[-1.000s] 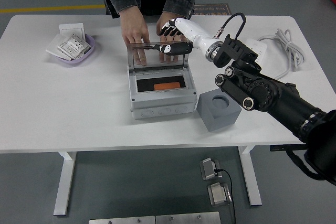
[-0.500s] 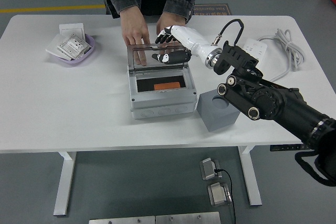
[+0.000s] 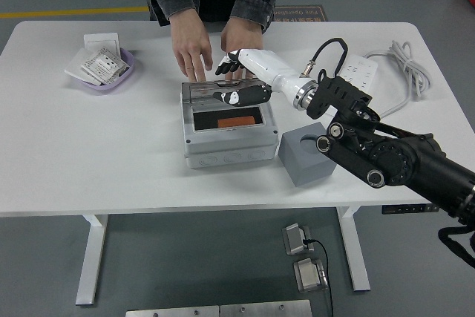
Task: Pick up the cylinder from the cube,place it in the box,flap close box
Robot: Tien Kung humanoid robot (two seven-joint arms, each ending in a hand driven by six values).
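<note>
An orange cylinder (image 3: 236, 121) lies flat inside the grey box (image 3: 223, 148) at the table's middle. The box's clear flap (image 3: 200, 91) is roughly upright at the back of the opening, not down. My right hand (image 3: 227, 79), white with black fingers, lies on the flap's right part with its fingers spread and nothing grasped. The grey cube (image 3: 308, 155) with a round hole in its top stands just right of the box and has nothing on it. A person's hands (image 3: 191, 48) rest on the table just behind the box. My left arm is out of view.
A purple bowl (image 3: 111, 73) with paper packets sits at the far left. A white power strip (image 3: 361, 72) and coiled cable (image 3: 404, 61) lie at the far right. My black right forearm (image 3: 393, 157) hangs over the table's right side.
The flap has swung from leaning back to roughly upright, with my right hand moving down and towards me along with it. The person's hands have drawn back a little.
</note>
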